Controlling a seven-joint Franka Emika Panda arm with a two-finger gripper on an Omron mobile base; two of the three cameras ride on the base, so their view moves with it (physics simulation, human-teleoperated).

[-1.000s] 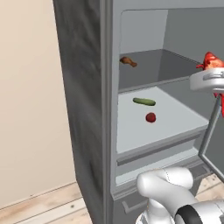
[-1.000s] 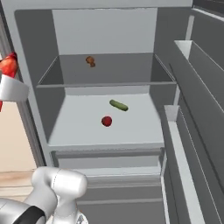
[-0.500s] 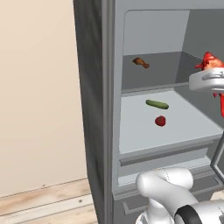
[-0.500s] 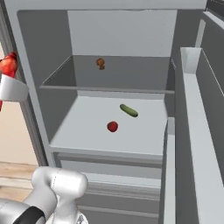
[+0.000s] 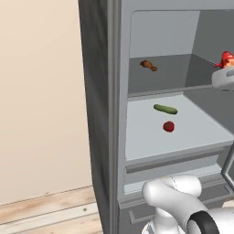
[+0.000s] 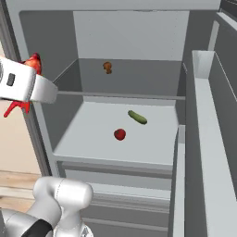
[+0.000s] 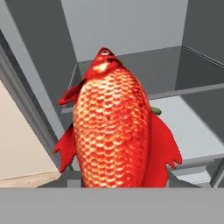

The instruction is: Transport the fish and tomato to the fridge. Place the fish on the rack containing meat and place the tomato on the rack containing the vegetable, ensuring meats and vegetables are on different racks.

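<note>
My gripper (image 6: 25,85) is shut on the red fish (image 7: 116,131), whose scaly body hides the fingertips in the hand view. It hangs in front of the open fridge, level with the upper rack (image 6: 139,81); the fish (image 5: 226,59) pokes out above the hand (image 5: 225,78). The tomato (image 6: 120,134) (image 5: 168,126) lies on the lower rack (image 6: 83,139) next to a green cucumber (image 6: 137,117) (image 5: 165,109). A brown piece of meat (image 6: 107,67) (image 5: 148,65) lies at the back of the upper rack.
The fridge door (image 6: 208,152) stands open at the right with its shelves facing inward. A drawer front (image 5: 173,160) runs below the lower rack. The fridge's grey side wall (image 5: 98,114) meets a beige wall (image 5: 41,91) above a wooden floor (image 5: 50,215).
The base has driven, so the whole fridge sits further right in both base views. The fish stays in my gripper but has moved to the right in both base views.
</note>
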